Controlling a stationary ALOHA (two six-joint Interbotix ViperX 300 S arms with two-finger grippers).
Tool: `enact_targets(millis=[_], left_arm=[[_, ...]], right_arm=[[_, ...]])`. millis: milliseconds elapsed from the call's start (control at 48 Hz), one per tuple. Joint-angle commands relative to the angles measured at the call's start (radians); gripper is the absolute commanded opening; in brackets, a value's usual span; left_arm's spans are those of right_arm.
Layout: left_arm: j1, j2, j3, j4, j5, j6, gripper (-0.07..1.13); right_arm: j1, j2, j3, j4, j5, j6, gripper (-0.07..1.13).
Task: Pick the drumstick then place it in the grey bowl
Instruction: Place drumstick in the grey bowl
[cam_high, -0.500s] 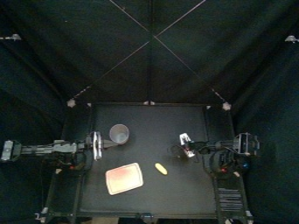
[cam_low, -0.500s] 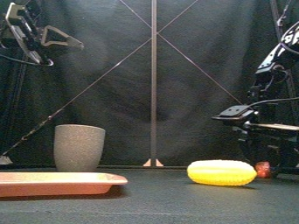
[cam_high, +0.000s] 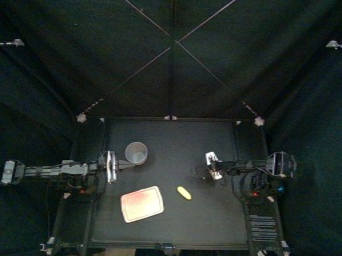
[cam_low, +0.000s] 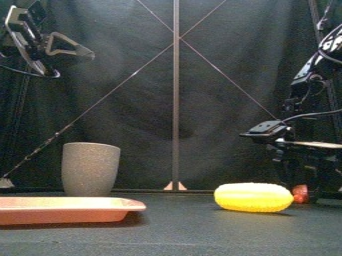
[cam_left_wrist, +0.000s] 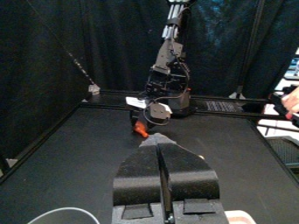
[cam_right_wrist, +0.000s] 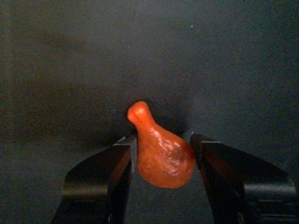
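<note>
My right gripper (cam_right_wrist: 162, 137) has its two jaws pressed against the sides of the drumstick (cam_right_wrist: 162, 159), one on each flank of the thick end. The narrow end sticks out past the jaw tips. The drumstick is orange-red and sits in the right half of the table (cam_high: 201, 225), about midway between front and back. My left wrist camera shows that arm tipped downward, with the drumstick at the end of the jaws and low over the dark surface. I cannot tell whether it touches the table or hangs just clear of it.

My left gripper (cam_left_wrist: 162, 144) is pressed together, with only a thin seam between the jaws and nothing in them. It hangs above the left side of the table, pointing across toward the other arm.

The cup (cam_low: 91, 170) stands upright in the left half, toward the back and just right of my left gripper. It is well apart from the drumstick. The pink tray (cam_low: 67, 208) lies flat in front of the cup, near the front edge, and has nothing on it. A yellow toy (cam_low: 254, 197) lies on its side on the table, right of the tray. It is in front of my right gripper and touches neither the tray nor the drumstick.
</note>
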Motion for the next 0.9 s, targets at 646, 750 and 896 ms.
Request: enact_targets(millis=[646,750,896], left_arm=[[0.018,0.005,-0.009,0.015,-0.080,0.006,0.02],[0.028,0.005,-0.011,0.026,-0.086,0.006,0.02],[0.032,0.005,-0.011,0.032,-0.086,0.006,0.02]], right_arm=[[0.006,-0.023,-0.399,0.098,-0.285,0.012,0.51],[0.005,0.064,-0.506,0.101,-0.388,0.011,0.51],[0.002,0.202,-0.663,0.106,-0.448,0.011,0.51]])
